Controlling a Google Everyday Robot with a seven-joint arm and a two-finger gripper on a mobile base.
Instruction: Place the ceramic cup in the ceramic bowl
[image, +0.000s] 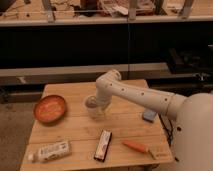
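The ceramic cup (91, 107), small and pale, stands upright near the middle of the wooden table (75, 131). My gripper (99, 101) comes down from the white arm right at the cup, its jaws open and set close around the cup's upper part; whether they touch it is hidden. The ceramic bowl (50, 108), shallow and orange-brown, sits on the table's left side, about a bowl's width left of the cup.
A white labelled bottle (50, 151) lies at the front left. A black bar-shaped pack (103, 145) lies at the front middle, an orange carrot-like item (135, 146) to its right. A small blue-grey object (149, 116) sits by the right edge.
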